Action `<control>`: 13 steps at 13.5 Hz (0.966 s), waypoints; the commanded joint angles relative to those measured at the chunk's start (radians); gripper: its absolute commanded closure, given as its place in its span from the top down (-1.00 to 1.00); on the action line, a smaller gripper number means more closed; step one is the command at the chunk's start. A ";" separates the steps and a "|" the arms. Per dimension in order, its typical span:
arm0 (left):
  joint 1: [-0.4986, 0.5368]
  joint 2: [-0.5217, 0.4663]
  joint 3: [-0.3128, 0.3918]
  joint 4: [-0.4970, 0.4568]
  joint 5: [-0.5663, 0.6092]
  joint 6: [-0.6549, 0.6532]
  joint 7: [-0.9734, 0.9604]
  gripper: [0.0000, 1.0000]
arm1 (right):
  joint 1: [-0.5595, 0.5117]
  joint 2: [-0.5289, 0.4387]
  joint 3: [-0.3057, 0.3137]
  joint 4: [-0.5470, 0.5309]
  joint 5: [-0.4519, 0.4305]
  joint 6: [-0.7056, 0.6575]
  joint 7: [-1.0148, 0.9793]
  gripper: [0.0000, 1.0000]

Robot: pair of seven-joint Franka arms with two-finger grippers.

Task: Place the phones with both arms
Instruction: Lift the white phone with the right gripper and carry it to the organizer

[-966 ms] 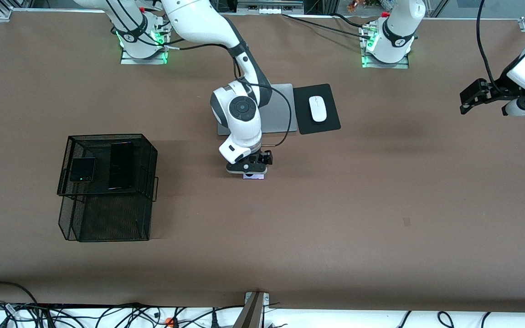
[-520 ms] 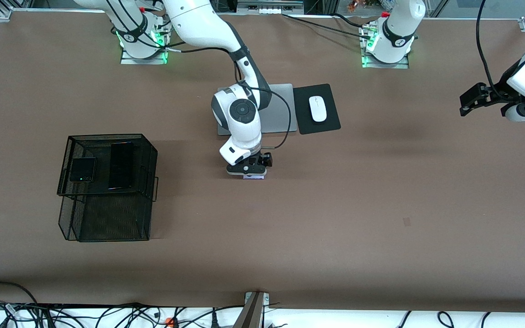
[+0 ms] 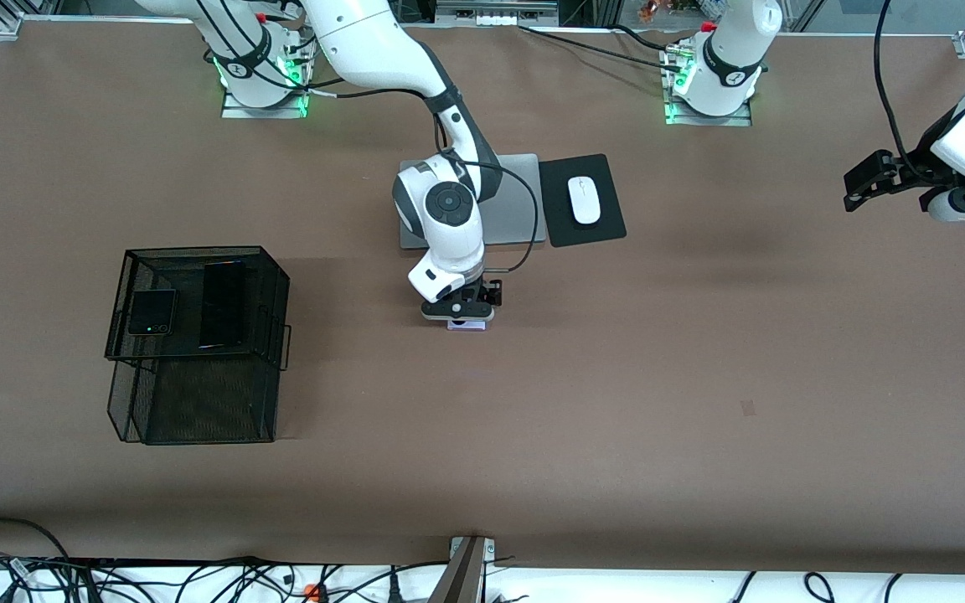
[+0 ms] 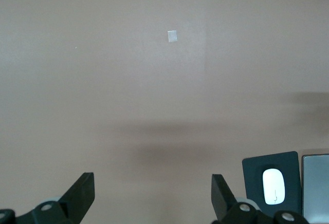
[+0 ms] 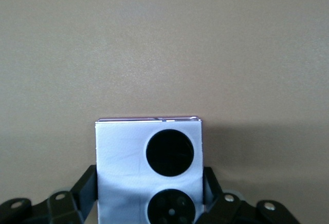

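Note:
The lavender-white flip phone with two black circles lies in the middle of the table, nearer the front camera than the laptop. My right gripper is down on it. In the right wrist view the phone fills the gap and both fingers press its sides. The black flip phone and the long black slab phone lie side by side on the black mesh basket. My left gripper hangs open and empty over the left arm's end of the table.
A silver laptop lies partly under the right arm, with a white mouse on a black pad beside it. The mouse also shows in the left wrist view. Cables run along the table's near edge.
The right arm's wrist has shifted slightly toward the left arm's end over the lavender phone. The left arm has drifted a little. The phones have not moved.

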 commanded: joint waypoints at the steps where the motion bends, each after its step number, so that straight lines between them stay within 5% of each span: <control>1: 0.005 0.012 -0.005 0.027 -0.032 0.009 0.013 1.00 | -0.005 -0.036 -0.005 0.023 0.018 -0.049 -0.020 -1.00; 9: 0.002 0.011 -0.008 0.027 -0.032 0.003 0.012 1.00 | -0.017 -0.209 -0.195 0.313 0.017 -0.618 -0.026 -1.00; 13: 0.002 0.011 -0.008 0.027 -0.032 0.000 0.012 1.00 | -0.054 -0.323 -0.285 0.295 0.017 -0.753 -0.198 -1.00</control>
